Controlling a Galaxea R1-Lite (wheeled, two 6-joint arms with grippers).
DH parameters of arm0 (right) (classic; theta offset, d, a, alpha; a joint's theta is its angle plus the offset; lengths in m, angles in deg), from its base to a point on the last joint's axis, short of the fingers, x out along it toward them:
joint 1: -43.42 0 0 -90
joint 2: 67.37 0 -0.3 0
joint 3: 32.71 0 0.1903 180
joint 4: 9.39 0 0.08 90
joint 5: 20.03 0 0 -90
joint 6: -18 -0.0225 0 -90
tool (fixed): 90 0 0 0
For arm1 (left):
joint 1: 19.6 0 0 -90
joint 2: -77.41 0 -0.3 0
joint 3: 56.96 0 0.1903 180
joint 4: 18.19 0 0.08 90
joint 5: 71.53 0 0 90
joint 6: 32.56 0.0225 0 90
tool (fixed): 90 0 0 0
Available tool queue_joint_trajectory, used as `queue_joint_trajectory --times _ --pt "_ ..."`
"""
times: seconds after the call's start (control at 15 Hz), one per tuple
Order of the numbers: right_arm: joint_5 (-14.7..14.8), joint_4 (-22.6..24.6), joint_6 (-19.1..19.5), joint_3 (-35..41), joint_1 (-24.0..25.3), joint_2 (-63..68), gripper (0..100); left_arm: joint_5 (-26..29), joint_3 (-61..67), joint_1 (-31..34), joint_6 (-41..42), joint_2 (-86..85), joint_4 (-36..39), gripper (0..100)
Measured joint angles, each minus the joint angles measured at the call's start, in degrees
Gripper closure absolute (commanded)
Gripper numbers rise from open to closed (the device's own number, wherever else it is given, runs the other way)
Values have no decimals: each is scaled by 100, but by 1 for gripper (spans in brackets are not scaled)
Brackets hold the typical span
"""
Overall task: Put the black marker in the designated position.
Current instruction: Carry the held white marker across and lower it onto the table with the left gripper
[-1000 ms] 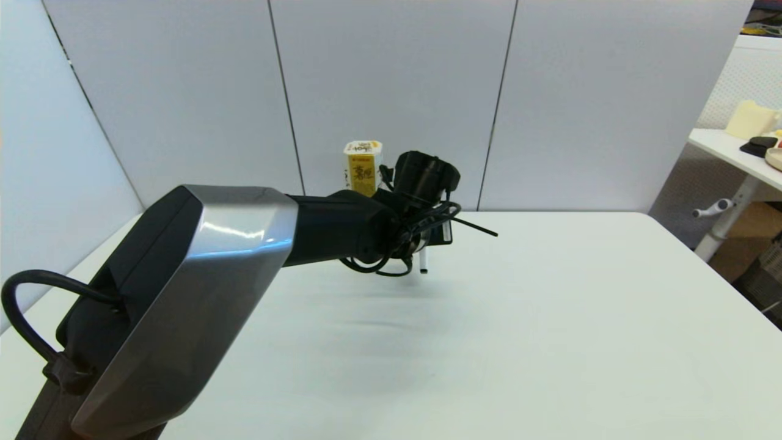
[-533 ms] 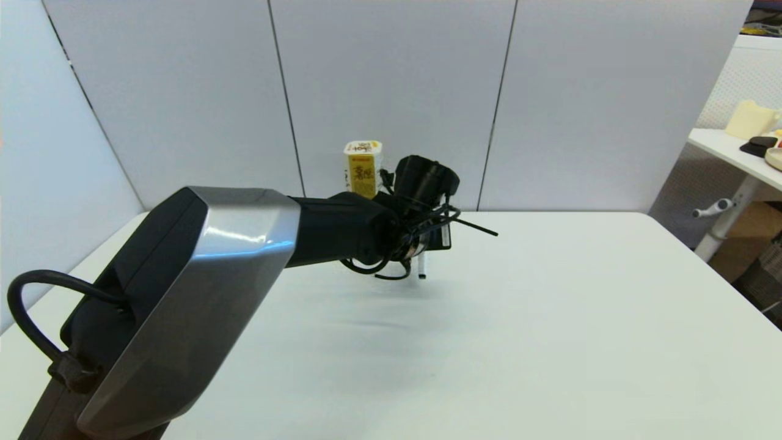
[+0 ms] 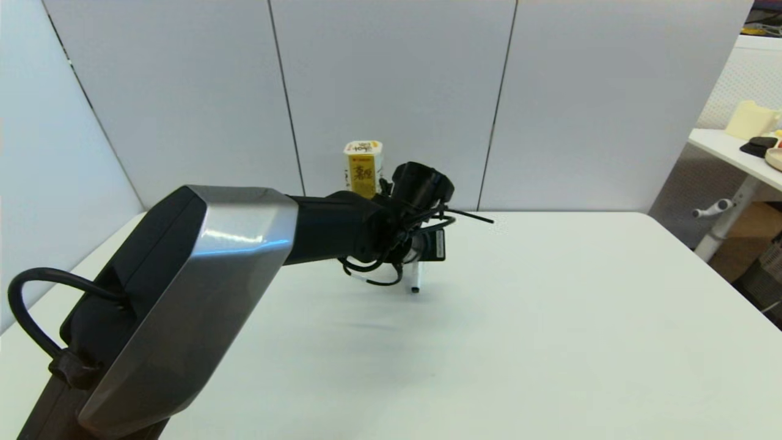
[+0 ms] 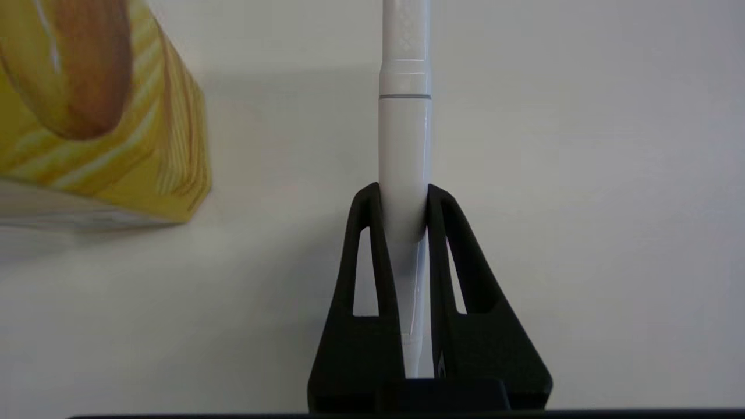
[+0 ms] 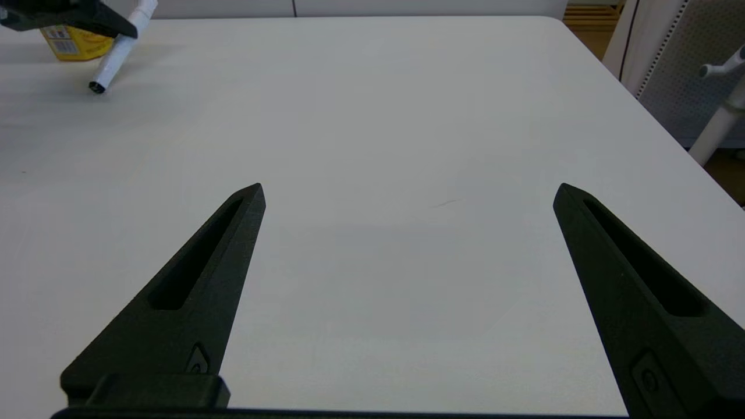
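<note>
The broad white table (image 3: pixel 550 318) fills most of the head view, backed by pale grey wall panels (image 3: pixel 391 91). Across it reaches the robot's left arm (image 3: pixel 201 275) — a bulky silver-and-black link tapering to a black wrist with looped cables — stretched out toward the far middle of the tabletop. Behind the wrist, against the wall panels, stands the tall yellow carton (image 3: pixel 363 166) with printed lettering; in the left wrist view it shows just beside the pen (apart from it, not touching).

The left gripper (image 4: pixel 404 201) is clamped on the black marker (image 4: pixel 404 145), a slim white-barrelled pen with a small black tip, its two black fingers (image 4: pixel 366 244) pressed against the barrel on either side. The marker hangs tilted, its lower tip (image 3: pixel 415 288) down close over the table in the far centre; whether it touches the surface cannot be told.

The right gripper (image 5: pixel 407 192) hovers low over the near right part of the table, its fingers spread wide apart with nothing between them — well apart from the marker.
</note>
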Motion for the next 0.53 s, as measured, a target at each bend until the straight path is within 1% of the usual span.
queue_joint_trajectory --times 0.53 --pt "0 0 -2 0 0 0 0 66 -11 17 -2 -5 -16 100"
